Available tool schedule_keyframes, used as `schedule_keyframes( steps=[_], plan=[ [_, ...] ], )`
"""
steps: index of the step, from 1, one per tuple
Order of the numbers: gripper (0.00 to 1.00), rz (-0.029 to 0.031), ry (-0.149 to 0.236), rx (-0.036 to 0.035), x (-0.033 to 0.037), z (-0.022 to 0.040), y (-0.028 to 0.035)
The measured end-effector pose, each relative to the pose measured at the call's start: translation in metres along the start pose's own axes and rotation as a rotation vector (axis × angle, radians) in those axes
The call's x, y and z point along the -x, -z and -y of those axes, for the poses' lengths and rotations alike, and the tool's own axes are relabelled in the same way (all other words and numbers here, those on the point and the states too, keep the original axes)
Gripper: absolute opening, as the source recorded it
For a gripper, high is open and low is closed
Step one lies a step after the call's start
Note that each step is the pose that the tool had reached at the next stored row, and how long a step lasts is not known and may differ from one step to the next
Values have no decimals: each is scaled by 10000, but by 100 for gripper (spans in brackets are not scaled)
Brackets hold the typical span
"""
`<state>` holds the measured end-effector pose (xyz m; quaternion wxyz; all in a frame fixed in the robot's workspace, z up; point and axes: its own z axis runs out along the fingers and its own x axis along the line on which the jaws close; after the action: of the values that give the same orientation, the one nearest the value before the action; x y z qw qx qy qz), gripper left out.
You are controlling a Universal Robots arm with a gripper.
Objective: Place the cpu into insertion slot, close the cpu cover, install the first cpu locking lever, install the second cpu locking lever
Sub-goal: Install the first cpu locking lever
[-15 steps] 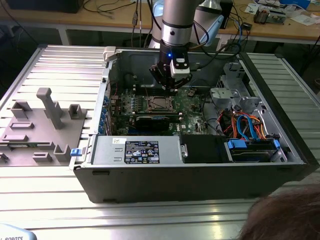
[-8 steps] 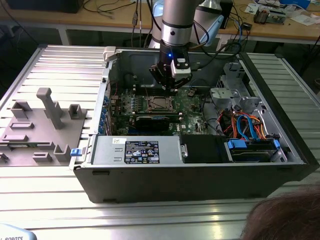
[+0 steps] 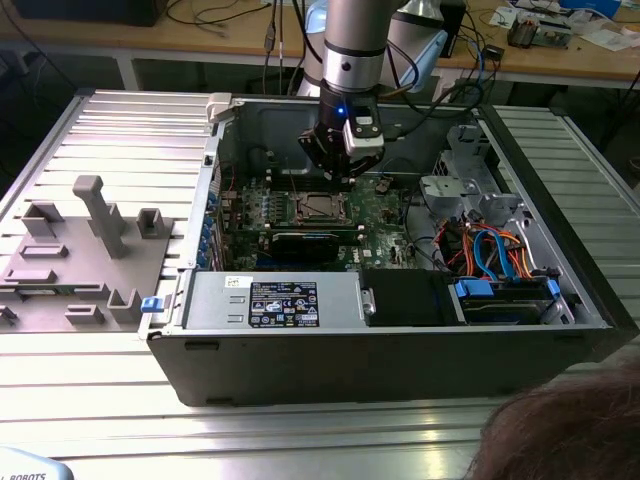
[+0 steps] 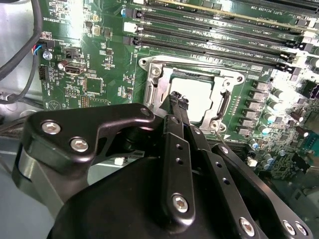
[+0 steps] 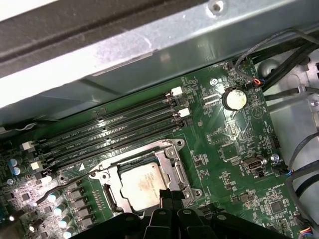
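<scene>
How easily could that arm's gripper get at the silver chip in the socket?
Probably yes, easily: the gripper is right at the insertion slot's edge, the case is open, and nothing lies between it and the cpu.

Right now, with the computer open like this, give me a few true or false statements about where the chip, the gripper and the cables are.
1. The cpu lies in the insertion slot. True.
2. The gripper hangs outside the computer case. False: it is inside the case, just above the insertion slot.
3. The memory slots run alongside the insertion slot. True.
4. The blue cables lie on the exterior view's left of the motherboard. False: they lie on the exterior view's right of it.
</scene>
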<state>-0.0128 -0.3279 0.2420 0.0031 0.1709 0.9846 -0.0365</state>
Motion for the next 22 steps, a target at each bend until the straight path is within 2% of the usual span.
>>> schedule_keyframes(
  steps=[22],
  plan=[
    [11,47,662,12,0,0,0]
  ],
)
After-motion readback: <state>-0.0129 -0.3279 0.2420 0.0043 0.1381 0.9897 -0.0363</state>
